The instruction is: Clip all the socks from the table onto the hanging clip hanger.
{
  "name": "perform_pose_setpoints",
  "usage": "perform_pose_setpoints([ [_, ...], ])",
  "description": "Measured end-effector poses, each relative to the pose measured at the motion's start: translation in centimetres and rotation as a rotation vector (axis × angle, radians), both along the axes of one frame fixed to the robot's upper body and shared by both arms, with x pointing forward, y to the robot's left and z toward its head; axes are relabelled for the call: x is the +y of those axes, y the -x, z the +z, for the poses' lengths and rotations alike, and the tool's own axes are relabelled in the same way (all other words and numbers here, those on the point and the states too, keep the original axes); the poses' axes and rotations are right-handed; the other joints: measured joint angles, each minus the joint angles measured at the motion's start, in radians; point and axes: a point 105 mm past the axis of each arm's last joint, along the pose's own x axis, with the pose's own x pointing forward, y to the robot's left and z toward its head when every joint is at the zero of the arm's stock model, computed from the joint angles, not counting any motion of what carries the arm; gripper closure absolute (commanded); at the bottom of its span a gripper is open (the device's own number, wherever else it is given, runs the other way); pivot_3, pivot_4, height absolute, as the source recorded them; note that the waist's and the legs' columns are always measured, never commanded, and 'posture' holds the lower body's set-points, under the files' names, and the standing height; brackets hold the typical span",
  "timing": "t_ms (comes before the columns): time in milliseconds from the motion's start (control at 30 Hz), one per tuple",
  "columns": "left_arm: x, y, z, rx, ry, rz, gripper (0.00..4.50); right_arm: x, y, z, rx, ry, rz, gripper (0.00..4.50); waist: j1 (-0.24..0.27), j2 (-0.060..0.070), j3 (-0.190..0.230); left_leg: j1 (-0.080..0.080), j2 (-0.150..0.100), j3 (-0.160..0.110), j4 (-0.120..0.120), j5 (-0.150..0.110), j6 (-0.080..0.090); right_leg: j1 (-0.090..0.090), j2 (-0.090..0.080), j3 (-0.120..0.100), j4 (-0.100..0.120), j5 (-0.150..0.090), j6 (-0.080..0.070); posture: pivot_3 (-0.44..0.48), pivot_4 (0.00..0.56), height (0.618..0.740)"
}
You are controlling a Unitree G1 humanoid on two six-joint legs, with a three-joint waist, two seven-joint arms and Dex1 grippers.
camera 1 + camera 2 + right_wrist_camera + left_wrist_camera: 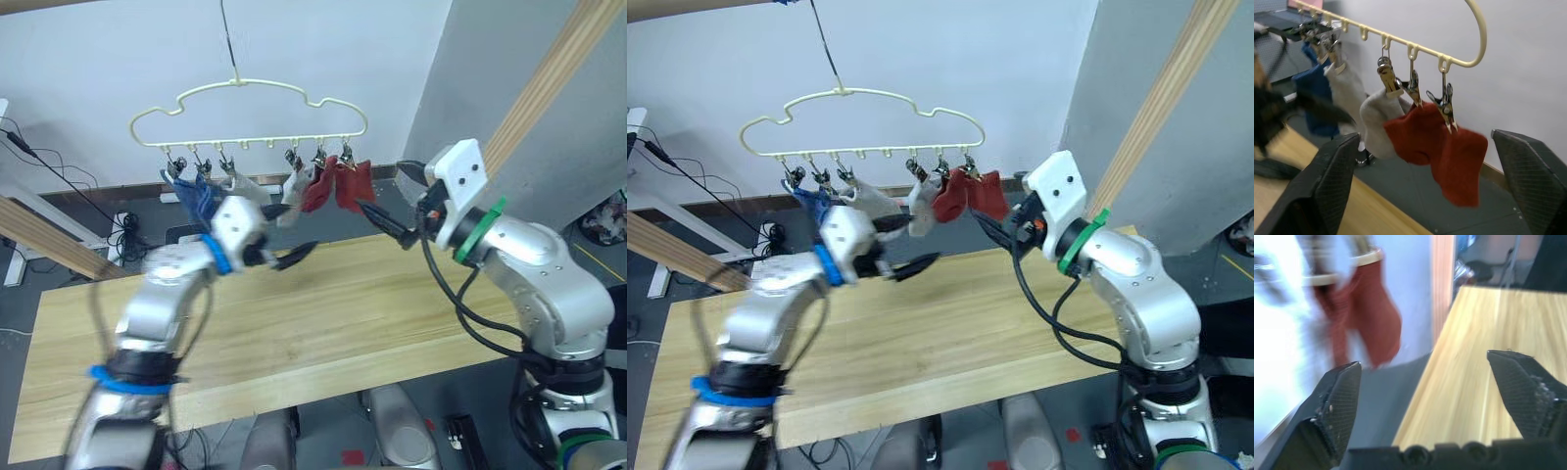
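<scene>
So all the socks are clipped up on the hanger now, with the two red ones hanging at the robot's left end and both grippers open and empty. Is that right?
Not quite. The two rust-red socks hang at the robot's right end of the clip hanger, as the left eye view shows; the blue socks are at its left end. The rest holds: the left gripper and right gripper have open, empty jaws.

Your right gripper (1435,186) has its two black textured fingers (1334,181) spread wide apart with nothing between them. Framed in that gap you see the thin cream-yellow wire clip hanger (1469,58), its bar running from 10 o'clock to 2 o'clock, where it curls upward. Two rust-red fabric socks (1444,147) hang from the metal clips (1444,105) nearest that curl, touching each other. Beside them, toward 9 o'clock, hang two light grey socks (1374,125), then blue socks (1315,93). The light wood tabletop (1376,215) lies at 7 o'clock, with a blurred dark shape (1283,112) at 9 o'clock.
</scene>
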Motion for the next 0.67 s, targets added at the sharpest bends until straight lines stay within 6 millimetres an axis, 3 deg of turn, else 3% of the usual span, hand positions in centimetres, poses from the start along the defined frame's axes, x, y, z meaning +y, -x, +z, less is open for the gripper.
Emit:
perform_pose_setpoints([
  [133,4.2,2.9,0.2,0.063,-0.114,0.042,0.06,-0.9,0.6,0.1,0.012,0.075,0.088,0.0,0.016,-0.001,0.0,-0.001,0.0,0.001,0.0,0.0,0.0,0.0,0.0,0.002,-0.002,0.001,0.001,-0.156,0.25,0.731],
  [233,8.5,3.5,1.3,0.084,-0.131,0.189,0.06,-2.7,0.3,0.1,0.026,0.137,0.095,0.0,0.039,-0.001,-0.001,-0.001,0.0,0.001,0.0,0.0,0.0,-0.001,0.0,0.0,-0.002,0.001,0.001,-0.124,0.233,0.731],
  [367,12.4,3.8,2.0,0.118,-0.12,0.354,0.06,-4.0,0.2,0.0,0.034,0.197,0.131,0.0,0.067,-0.001,-0.004,-0.001,-0.001,0.001,0.0,0.0,0.0,0.0,0.0,0.0,-0.002,0.001,0.001,-0.104,0.216,0.731],
  [500,14.0,4.0,0.9,0.17,-0.142,0.402,0.06,-4.8,0.2,0.0,0.028,0.232,0.15,0.0,0.087,-0.003,-0.006,-0.002,-0.001,0.001,0.0,0.0,0.0,-0.001,-0.001,0.0,-0.002,0.001,0.001,-0.095,0.205,0.731],
  [667,15.0,3.6,1.2,0.171,-0.126,0.429,0.06,-5.3,0.1,-0.4,0.031,0.237,0.157,0.0,0.107,-0.007,-0.011,-0.002,-0.001,0.001,0.0,0.0,-0.001,-0.002,-0.001,0.0,-0.002,0.002,0.0,-0.092,0.203,0.731],
])
